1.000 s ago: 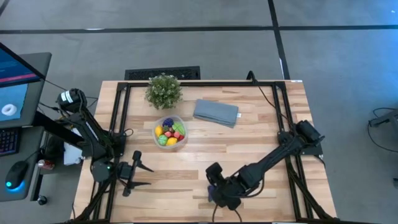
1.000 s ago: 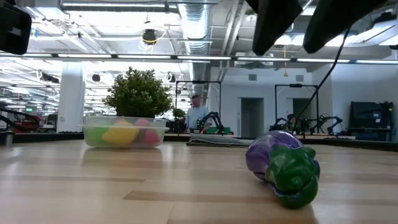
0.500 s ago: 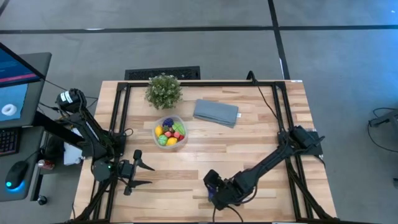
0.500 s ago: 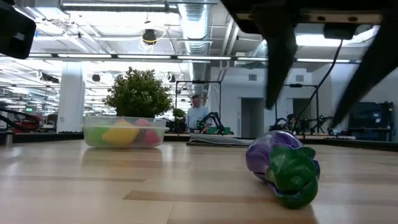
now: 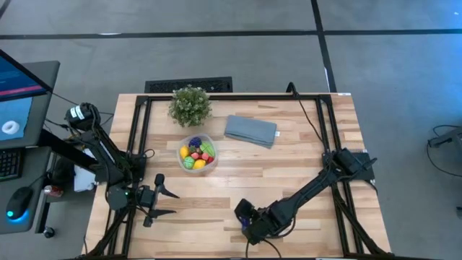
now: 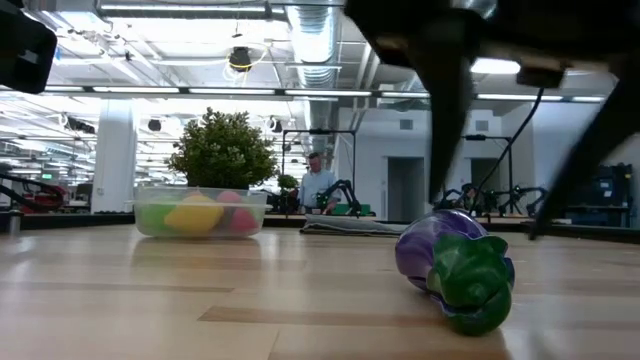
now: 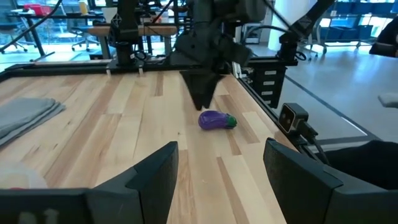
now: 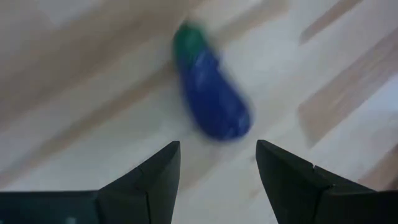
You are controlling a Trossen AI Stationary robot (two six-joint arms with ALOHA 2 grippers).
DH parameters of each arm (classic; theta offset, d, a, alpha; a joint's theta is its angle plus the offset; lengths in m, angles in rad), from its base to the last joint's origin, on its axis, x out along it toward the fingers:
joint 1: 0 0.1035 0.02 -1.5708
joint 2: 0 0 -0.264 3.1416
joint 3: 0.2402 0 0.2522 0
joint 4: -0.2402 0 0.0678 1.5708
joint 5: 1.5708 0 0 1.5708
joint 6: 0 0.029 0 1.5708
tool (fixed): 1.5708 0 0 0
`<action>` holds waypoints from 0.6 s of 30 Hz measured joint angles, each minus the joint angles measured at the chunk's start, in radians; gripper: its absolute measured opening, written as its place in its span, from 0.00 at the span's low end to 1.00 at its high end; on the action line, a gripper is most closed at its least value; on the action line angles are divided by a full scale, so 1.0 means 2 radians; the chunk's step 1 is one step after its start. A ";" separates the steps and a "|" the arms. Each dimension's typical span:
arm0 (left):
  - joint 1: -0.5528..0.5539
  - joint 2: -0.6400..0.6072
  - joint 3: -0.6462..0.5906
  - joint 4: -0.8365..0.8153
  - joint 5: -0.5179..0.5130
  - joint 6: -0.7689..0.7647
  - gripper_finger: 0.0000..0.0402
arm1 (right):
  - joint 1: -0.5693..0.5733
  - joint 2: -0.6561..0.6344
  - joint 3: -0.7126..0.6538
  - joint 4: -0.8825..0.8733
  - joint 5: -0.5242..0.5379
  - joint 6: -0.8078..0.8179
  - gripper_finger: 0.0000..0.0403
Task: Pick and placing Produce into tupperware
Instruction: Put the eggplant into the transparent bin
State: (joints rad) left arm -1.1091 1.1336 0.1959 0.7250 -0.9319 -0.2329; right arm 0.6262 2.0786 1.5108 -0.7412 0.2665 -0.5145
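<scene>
A purple toy eggplant with a green cap (image 6: 455,268) (image 7: 217,120) (image 8: 211,93) lies on its side on the wood near the table's near edge. My right gripper (image 8: 216,147) (image 5: 247,220) hangs over it, open and pointing down, one finger on each side, touching nothing; in the high view it hides the eggplant. The clear round tupperware (image 5: 197,153) (image 6: 200,211) sits farther left and back, holding yellow, green, purple and red produce. My left gripper (image 5: 164,202) (image 7: 221,148) waits open near the table's left side.
A leafy potted plant (image 5: 190,105) stands behind the tupperware near the far edge. A folded grey-blue cloth (image 5: 250,131) lies to the tupperware's right. Bare wood lies between the tupperware and the eggplant. A person shows far off in the room in the low view.
My right gripper has come down toward the eggplant and shifted slightly toward the table's left; its fingers now reach down on either side of the toy. The eggplant has stayed where it was.
</scene>
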 joint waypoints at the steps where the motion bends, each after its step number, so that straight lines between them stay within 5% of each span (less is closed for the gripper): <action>1: 0.000 0.000 0.000 0.000 0.000 0.000 0.56 | 0.000 0.003 0.003 0.010 0.000 -0.006 0.58; 18: 0.000 0.000 0.000 -0.005 0.000 0.000 0.56 | 0.000 0.006 0.009 0.030 0.008 -0.040 0.58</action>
State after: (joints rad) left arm -1.1091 1.1336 0.1955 0.7146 -0.9318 -0.2321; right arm 0.6262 2.0911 1.5295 -0.6804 0.2822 -0.5953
